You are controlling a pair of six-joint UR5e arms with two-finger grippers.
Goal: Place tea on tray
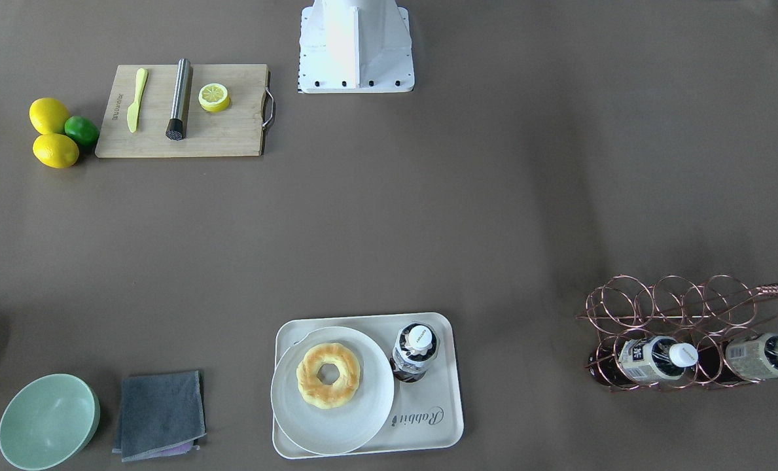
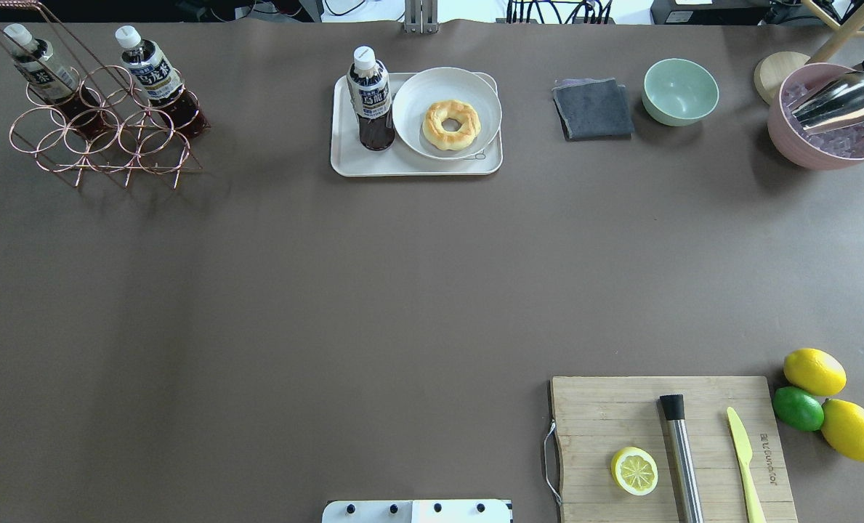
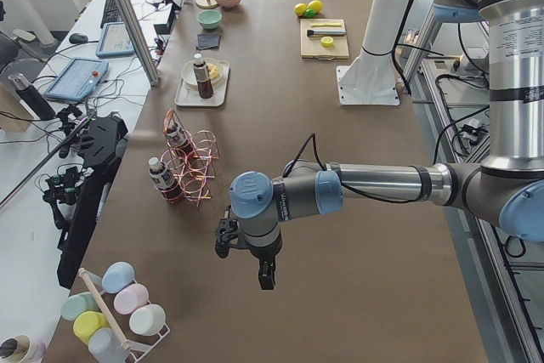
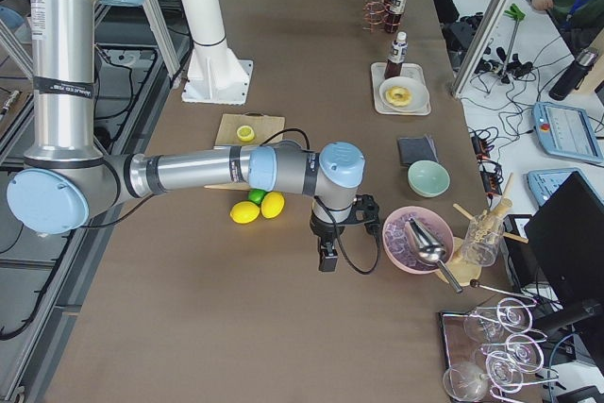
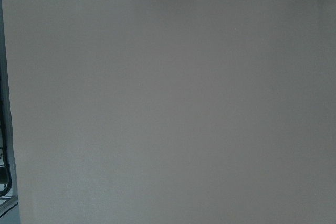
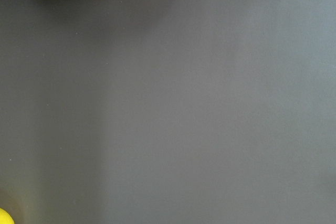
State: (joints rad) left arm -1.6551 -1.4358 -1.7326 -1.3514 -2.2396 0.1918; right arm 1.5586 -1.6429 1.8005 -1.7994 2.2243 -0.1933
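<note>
The tea [image 2: 370, 102] stands upright on the tray [image 2: 402, 165], long axis vertical and white cap up. It is in the tray's left part, upper middle of the overhead view, just beside the plate [image 2: 411, 116]. Two like bottles [image 2: 152, 69] stand upright in the rack [image 2: 105, 145] at upper left. The left gripper [image 3: 266, 274] and right gripper [image 4: 327, 257] hang over bare table [image 2: 330, 290]; I cannot tell whether either is open or closed.

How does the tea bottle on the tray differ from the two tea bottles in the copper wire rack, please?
The tea bottle stands upright; the two rack bottles stand upright too. The tea bottle rests on the tray beside the plate; the rack bottles sit in the copper rack. All three share white caps, dark liquid and matching labels.
</note>
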